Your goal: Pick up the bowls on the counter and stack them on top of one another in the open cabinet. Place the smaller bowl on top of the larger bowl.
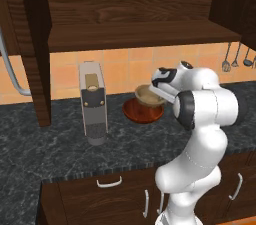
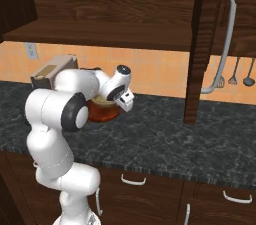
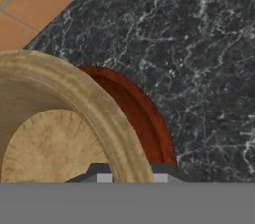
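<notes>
got my gripper (image 3: 130, 170) clamped on the rim of the tan bowl (image 3: 60, 133), holding it right over the red bowl (image 3: 149, 118) on the counter (image 3: 199, 68)

Counter (image 1: 45, 144): larger bowl (image 1: 142, 112), coffee machine (image 1: 93, 104).

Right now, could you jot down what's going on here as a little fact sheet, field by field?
Setting: simulated kitchen, dark marbled counter, orange tiled wall
Gripper: shut on the rim of the smaller bowl, one finger inside, one outside
Smaller bowl: tan, held just above the larger bowl
Larger bowl: reddish-brown, on the counter
Open cabinet: shelf above, no bowl on it yet
Nearby: grey coffee machine left of the bowls
</notes>
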Controlling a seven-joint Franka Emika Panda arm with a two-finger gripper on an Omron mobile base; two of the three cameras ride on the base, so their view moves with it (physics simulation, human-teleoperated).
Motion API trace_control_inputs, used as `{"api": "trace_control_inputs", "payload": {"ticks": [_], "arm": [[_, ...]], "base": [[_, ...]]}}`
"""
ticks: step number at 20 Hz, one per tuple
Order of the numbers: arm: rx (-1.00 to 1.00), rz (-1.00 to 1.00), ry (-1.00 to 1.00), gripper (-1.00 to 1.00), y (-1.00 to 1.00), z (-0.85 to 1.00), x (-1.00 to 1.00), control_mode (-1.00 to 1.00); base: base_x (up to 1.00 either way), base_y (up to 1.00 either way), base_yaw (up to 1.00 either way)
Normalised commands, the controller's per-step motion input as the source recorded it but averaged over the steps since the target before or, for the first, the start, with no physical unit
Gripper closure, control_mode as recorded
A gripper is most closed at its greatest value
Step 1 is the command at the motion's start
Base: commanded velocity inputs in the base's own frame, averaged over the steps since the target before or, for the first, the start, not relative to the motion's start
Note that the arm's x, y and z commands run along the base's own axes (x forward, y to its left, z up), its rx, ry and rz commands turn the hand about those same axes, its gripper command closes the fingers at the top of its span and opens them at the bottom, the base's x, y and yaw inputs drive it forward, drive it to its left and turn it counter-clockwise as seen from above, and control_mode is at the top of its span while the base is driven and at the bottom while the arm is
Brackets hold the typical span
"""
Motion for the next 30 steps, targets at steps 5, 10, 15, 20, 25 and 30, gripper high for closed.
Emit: {"api": "trace_control_inputs", "payload": {"ticks": [5, 10, 15, 20, 25, 30], "arm": [[-0.07, 0.0, 0.07, 1.0, 0.38, -0.18, 0.22, -1.0], [-0.09, 0.0, 0.04, -1.0, 0.07, -0.25, 0.05, -1.0], [-0.01, 0.0, 0.0, -1.0, 0.03, 0.17, 0.03, -1.0], [0.05, 0.0, 0.07, -1.0, -0.48, 0.41, -0.21, -1.0], [0.0, 0.0, 0.08, -1.0, -0.27, -0.16, -0.06, -1.0], [0.0, 0.03, 0.07, -1.0, 0.06, -0.48, 0.0, -1.0]], "base": [[0.0, 0.0, 0.0], [0.0, 0.0, 0.0], [0.0, 0.0, 0.0], [0.0, 0.0, 0.0], [0.0, 0.0, 0.0], [0.0, 0.0, 0.0]]}}
